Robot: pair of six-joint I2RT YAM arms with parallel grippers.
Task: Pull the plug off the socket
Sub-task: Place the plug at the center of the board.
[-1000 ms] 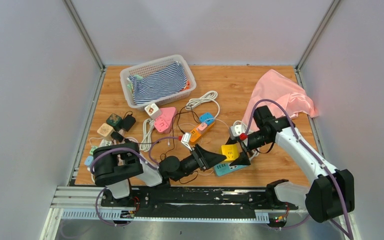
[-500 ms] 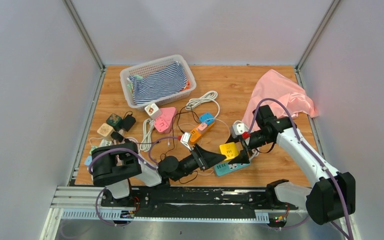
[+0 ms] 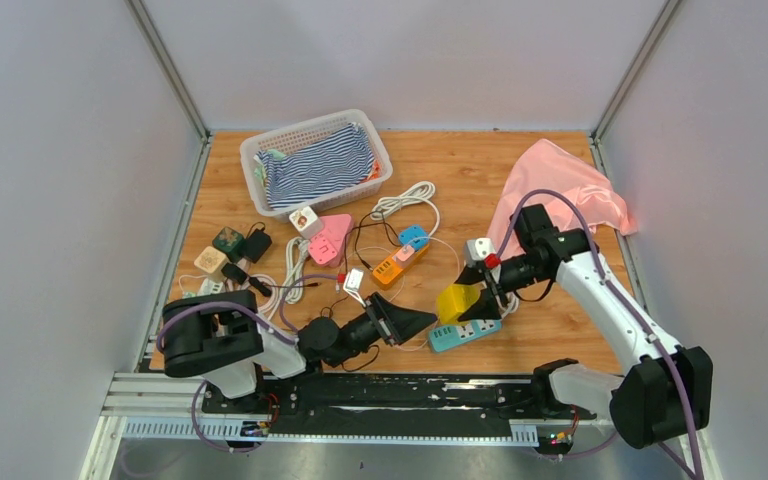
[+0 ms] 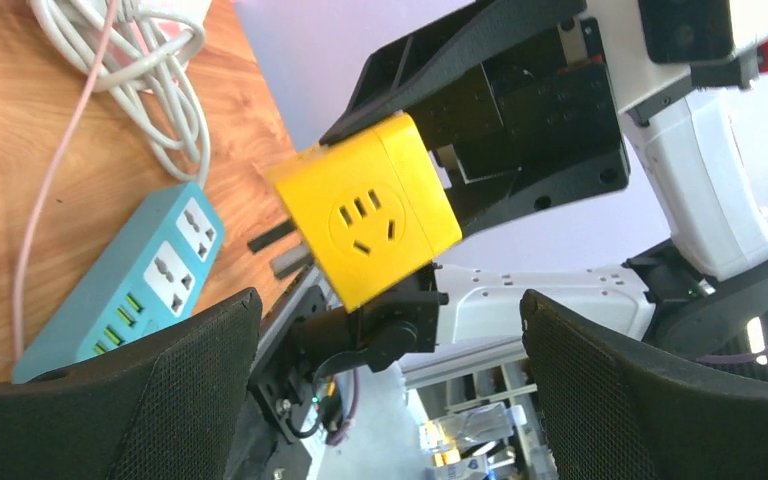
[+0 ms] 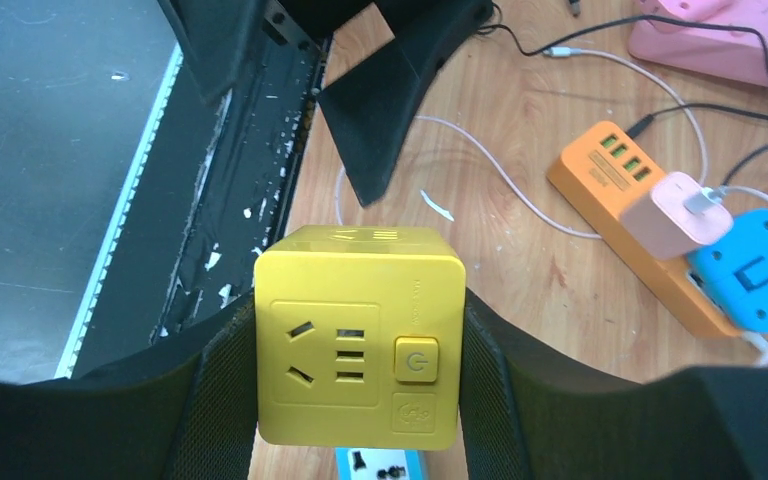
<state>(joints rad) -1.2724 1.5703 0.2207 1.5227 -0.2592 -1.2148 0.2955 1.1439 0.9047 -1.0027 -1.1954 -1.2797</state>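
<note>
Arms converge low over the tabletop [image 3: 460,170]: right claw [image 5: 360,372] clenches yellow cube adapter [image 4: 365,205], prongs clear above teal power strip [image 3: 463,334]; left claw [image 3: 422,320] lies outstretched alongside, released wide.

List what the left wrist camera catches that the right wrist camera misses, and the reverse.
Left wrist only: the prongs of the yellow cube, bare and apart from the teal power strip, whose socket faces show. Right wrist only: the cube's power button, and an orange power strip with a pink charger on it. Both: the yellow cube clamped in the right gripper.
</note>
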